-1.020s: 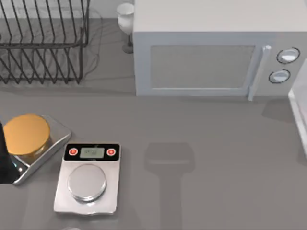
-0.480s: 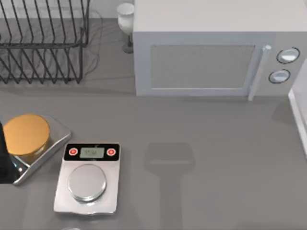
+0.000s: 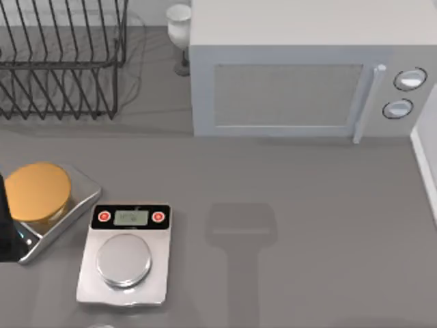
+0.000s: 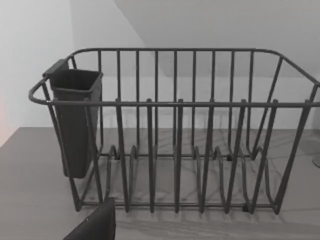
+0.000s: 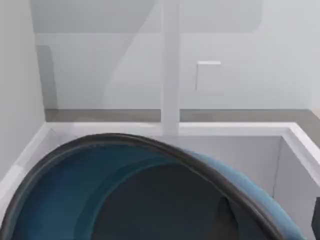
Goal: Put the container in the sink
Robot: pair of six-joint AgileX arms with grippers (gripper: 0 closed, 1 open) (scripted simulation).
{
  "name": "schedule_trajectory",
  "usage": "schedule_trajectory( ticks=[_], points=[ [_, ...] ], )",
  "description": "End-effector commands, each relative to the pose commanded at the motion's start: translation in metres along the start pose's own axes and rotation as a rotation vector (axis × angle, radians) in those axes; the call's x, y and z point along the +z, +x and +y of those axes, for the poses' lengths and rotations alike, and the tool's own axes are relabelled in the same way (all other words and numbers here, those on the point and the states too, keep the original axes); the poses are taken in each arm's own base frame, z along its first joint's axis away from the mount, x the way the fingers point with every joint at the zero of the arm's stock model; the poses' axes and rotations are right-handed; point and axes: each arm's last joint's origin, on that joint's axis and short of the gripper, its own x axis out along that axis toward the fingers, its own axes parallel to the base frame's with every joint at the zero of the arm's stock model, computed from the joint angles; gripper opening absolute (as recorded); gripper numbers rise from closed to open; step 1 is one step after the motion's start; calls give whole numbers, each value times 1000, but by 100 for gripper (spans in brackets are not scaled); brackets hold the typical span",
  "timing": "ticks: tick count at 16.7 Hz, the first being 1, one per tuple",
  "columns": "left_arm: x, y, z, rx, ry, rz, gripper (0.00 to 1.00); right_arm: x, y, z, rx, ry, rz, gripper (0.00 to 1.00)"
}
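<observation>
The container [image 5: 125, 190] is a wide round bowl with a glossy teal-blue inside and a thin dark rim. It hangs tilted, close in front of the right wrist camera, carried by my right gripper, whose fingers show at the bowl's right side, one inside it and one outside. It is above the white sink [image 5: 235, 129], whose walls show behind and beside it. The sink's edge [image 3: 427, 171] runs along the table's far right. My left arm [image 3: 5, 229] stays parked at the table's left edge.
A kitchen scale [image 3: 126, 254] sits front left, beside an orange-lidded jar [image 3: 35, 191] on a metal tray. At the back left is a wire dish rack [image 4: 175, 130]. A microwave [image 3: 300, 75] and a white glass [image 3: 179, 24] also stand at the back.
The shadow on the table near the sink's edge has slid off to the right, and the pale shape at that edge has gone. The left arm has not moved.
</observation>
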Motion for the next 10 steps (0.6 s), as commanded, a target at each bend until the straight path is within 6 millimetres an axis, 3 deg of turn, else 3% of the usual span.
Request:
schedule_trajectory(
  ticks=[5,10],
  points=[
    [0,0,0,0,0,0,100,0,0,0,0,0,0,98],
    [0,0,0,0,0,0,100,0,0,0,0,0,0,100]
  ],
)
